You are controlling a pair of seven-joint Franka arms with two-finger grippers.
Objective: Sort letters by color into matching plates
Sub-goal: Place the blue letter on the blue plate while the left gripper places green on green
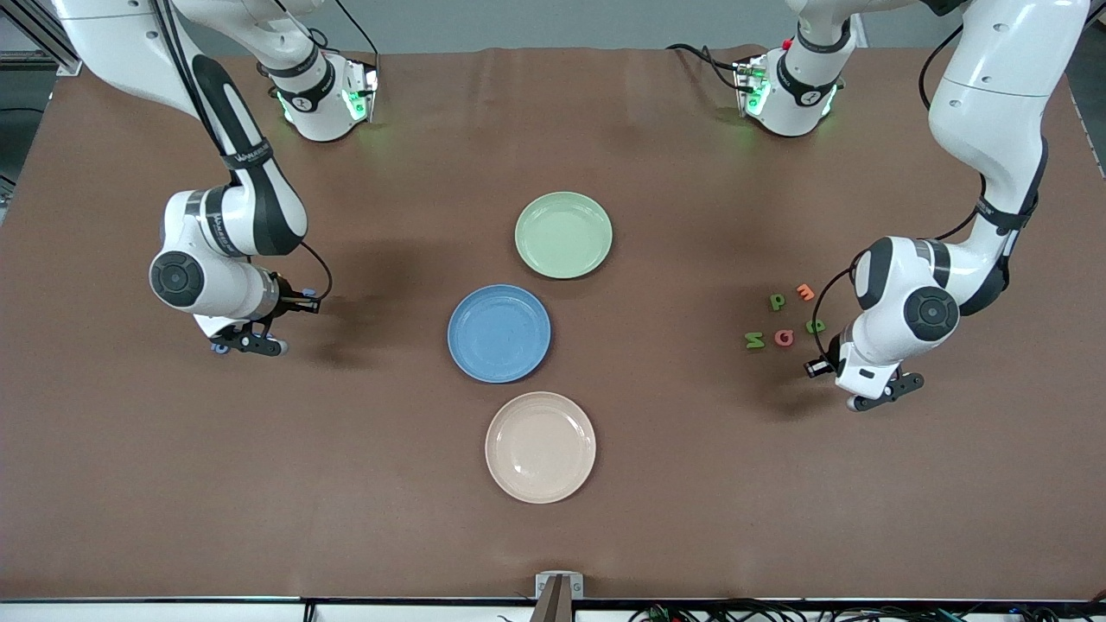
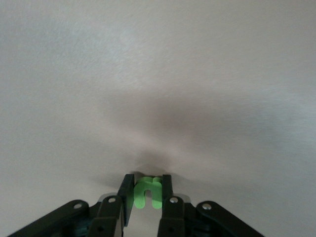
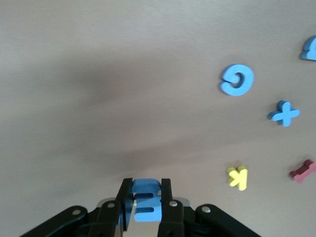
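Front view hides the left claw's pinched letter under the wrist.

We see a brown bench [image 1: 657, 484] carrying three plates in a loose column at its middle. The green plate [image 1: 563, 235] lies farthest from the front camera, the blue plate [image 1: 499, 333] nearer, and the beige plate [image 1: 540, 447] nearest; none of them touches another.

Toward the left arm's end we see a small cluster of letters: a green p [image 1: 778, 301], an orange letter [image 1: 805, 292] just beside it, a green N [image 1: 754, 340], a pinkish-red letter [image 1: 784, 338] and another green letter [image 1: 815, 326].

In the right wrist view we find more letters lying on the bench: a blue G [image 3: 237, 80], a blue x [image 3: 284, 113], a yellow k [image 3: 237, 177] and a dark red letter [image 3: 302, 171].
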